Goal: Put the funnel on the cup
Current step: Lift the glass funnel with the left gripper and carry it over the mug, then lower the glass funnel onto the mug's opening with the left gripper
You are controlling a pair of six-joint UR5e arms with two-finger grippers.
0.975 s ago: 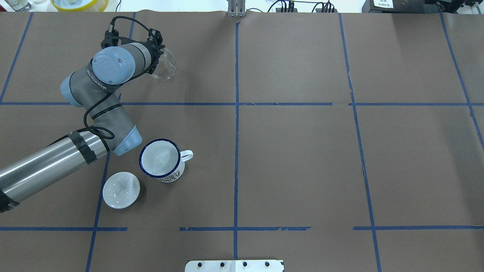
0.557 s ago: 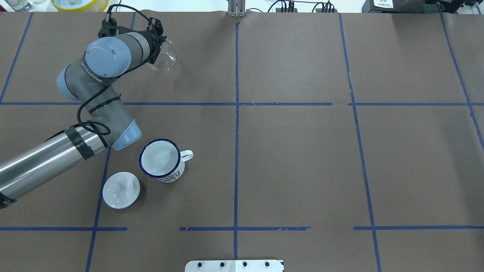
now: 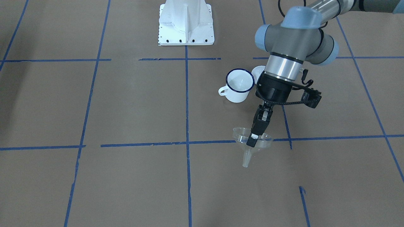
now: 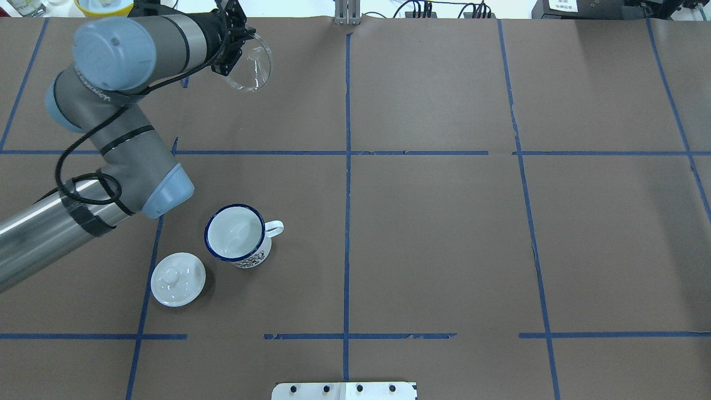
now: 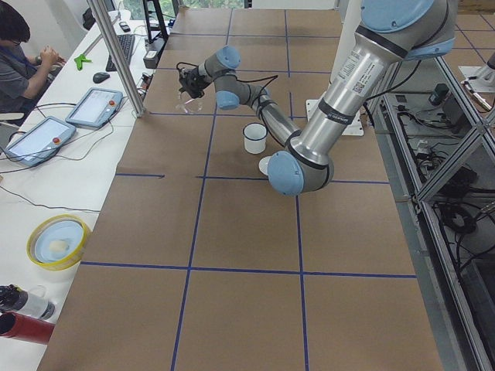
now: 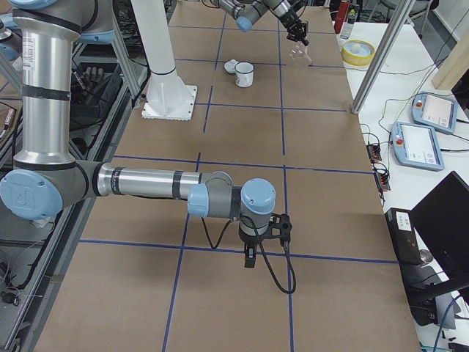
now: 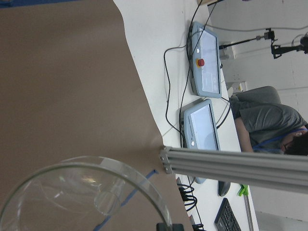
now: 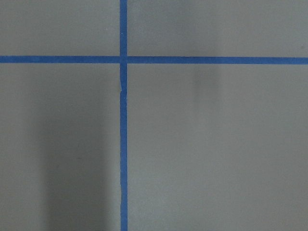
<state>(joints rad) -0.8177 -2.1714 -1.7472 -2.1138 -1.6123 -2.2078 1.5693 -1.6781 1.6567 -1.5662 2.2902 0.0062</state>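
The clear funnel (image 3: 246, 156) hangs above the table with its spout down, gripped at its rim by my left gripper (image 3: 253, 139), which is shut on it. In the overhead view the funnel (image 4: 254, 69) and left gripper (image 4: 238, 51) are at the far left, near the table's far edge. The funnel's rim (image 7: 86, 192) fills the bottom of the left wrist view. The white cup (image 4: 236, 239) with a dark blue rim stands upright, handle to the right, nearer the robot; it also shows in the front view (image 3: 240, 85). My right gripper (image 6: 249, 257) shows only in the exterior right view; I cannot tell its state.
A round white knobbed lid (image 4: 178, 279) lies beside the cup on its left. A yellow bowl (image 4: 103, 5) and a metal post (image 4: 347, 14) stand at the far edge. The white robot base (image 3: 186, 25) is at the near side. A person (image 5: 23, 54) sits beyond the far edge.
My left arm has lifted and swung toward the far edge, carrying the funnel up and slightly right in the overhead view. The cup and lid have not moved.
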